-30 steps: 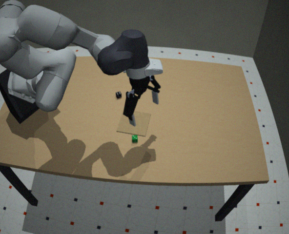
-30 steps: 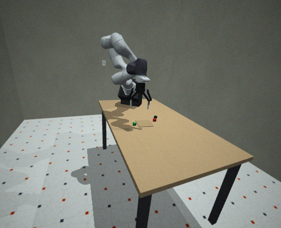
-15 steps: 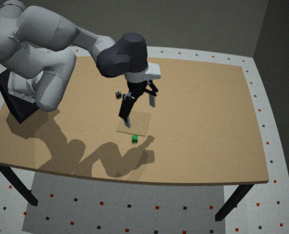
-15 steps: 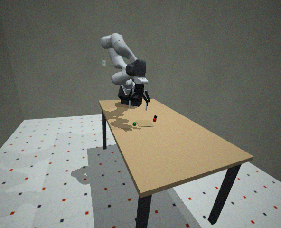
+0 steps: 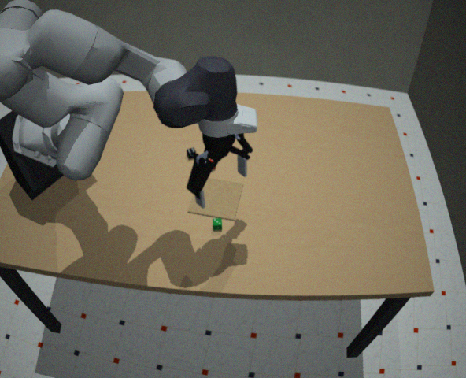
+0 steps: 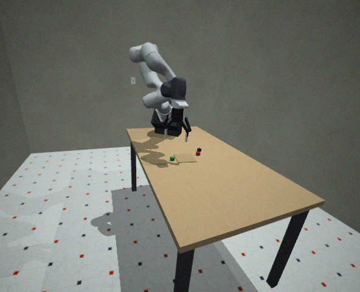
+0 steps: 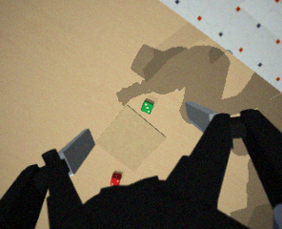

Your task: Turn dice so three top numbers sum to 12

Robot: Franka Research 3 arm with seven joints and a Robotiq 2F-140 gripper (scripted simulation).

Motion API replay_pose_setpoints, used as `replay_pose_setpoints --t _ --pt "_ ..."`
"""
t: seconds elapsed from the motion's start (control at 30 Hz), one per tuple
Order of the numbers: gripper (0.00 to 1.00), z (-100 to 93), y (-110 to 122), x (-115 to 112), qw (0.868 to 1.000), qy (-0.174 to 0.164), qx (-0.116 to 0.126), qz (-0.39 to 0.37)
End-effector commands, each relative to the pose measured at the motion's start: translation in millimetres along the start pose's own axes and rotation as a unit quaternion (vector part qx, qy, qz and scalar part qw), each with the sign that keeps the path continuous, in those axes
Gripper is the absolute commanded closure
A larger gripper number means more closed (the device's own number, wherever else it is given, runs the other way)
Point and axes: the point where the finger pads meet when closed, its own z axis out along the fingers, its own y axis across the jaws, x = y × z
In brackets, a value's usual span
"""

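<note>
Three dice (image 5: 216, 224) (image 6: 172, 158) (image 7: 148, 106) off the mat (image 5: 225, 199) (image 6: 185, 157) (image 7: 131, 138), below the claw (image 5: 221, 185) (image 6: 176, 139) (image 7: 138, 124), which hangs wide open, gripping nothing

I count three dice, one mat and one table on my feeds.
The dice: one green (image 5: 216, 224) (image 6: 172, 158) (image 7: 148, 107), one red (image 5: 212, 161) (image 6: 197, 153) (image 7: 115, 179), one black (image 5: 190, 153) (image 6: 199, 149); I see one robot arm (image 5: 68, 44) (image 6: 155, 62).

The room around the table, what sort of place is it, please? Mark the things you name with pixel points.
Probably a robot test room: one arm (image 5: 74, 49) (image 6: 156, 64) fixed at a table (image 5: 327, 183) (image 6: 236, 176), small dice beside a thin mat (image 5: 225, 195) (image 6: 185, 157) (image 7: 131, 138), and plain grey walls.
</note>
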Motion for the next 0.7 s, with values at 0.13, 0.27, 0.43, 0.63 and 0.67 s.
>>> replay_pose_setpoints --t 0.13,0.27,0.43,0.63,0.67 --pt "0.00 5.9 9.4 -6.9 1.000 -0.014 -0.008 0.023" --pt "0.00 6.6 10.4 -7.8 1.000 -0.016 -0.009 0.025" --pt "0.00 6.6 10.4 -7.8 1.000 -0.016 -0.009 0.025" --pt "0.00 6.6 10.4 -7.8 1.000 -0.016 -0.009 0.025" --pt "0.00 6.6 10.4 -7.8 1.000 -0.016 -0.009 0.025"
